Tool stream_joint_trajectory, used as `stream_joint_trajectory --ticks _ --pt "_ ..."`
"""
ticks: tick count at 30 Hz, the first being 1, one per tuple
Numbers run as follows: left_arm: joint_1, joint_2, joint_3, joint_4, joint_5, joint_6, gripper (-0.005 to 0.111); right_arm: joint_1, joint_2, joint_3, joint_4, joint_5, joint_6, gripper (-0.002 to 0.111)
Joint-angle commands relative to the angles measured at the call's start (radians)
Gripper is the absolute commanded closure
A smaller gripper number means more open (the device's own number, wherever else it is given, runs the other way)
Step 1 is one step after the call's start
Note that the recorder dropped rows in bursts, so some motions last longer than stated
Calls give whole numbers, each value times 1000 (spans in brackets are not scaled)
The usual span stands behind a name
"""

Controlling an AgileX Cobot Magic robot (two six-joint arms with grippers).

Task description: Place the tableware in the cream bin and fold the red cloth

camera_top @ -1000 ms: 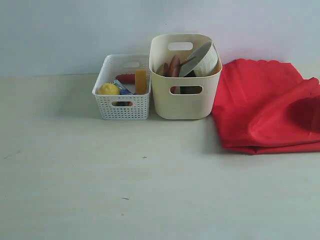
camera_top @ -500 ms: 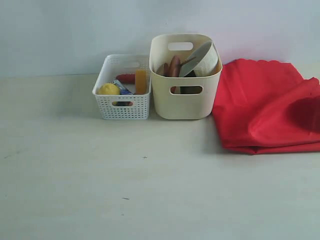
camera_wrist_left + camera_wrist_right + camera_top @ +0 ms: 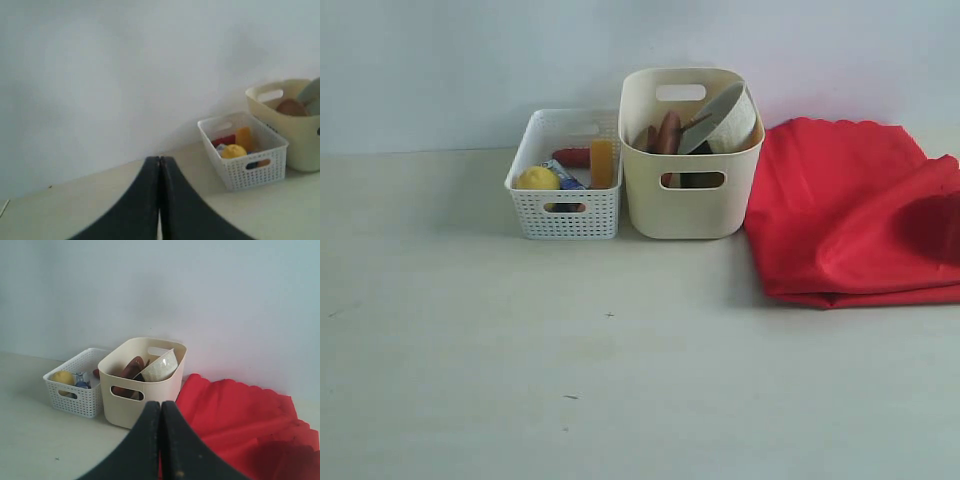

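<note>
Cream bin [image 3: 690, 215]: smooth plastic, rounded corners | red cloth [image 3: 840, 210]: scalloped fabric, layered | left claw [image 3: 160, 160], right claw [image 3: 161, 405]: both pressed together

Smooth plastic cream bin [image 3: 691, 205]; matt fabric red cloth [image 3: 850, 220].

Front worktop [image 3: 620, 380]: open passage from left edge to right edge.
Rear centre: white basket [image 3: 565, 215] and cream bin [image 3: 690, 210], side by side.
Rear right: red cloth [image 3: 850, 220] covers the surface to the right edge.
</note>
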Motion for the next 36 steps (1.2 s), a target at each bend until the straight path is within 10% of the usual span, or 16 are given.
stream_joint_trajectory --ticks 1,10,36 --pt "2 -38 110 12 3 41 107 3 -4 7 7 -8 -2 108" --pt "53 -152 343 67 -117 -371 107 3 -4 7 7 -8 -2 108" --pt "128 -152 343 121 47 -392 107 3 -4 7 7 -8 -2 108"
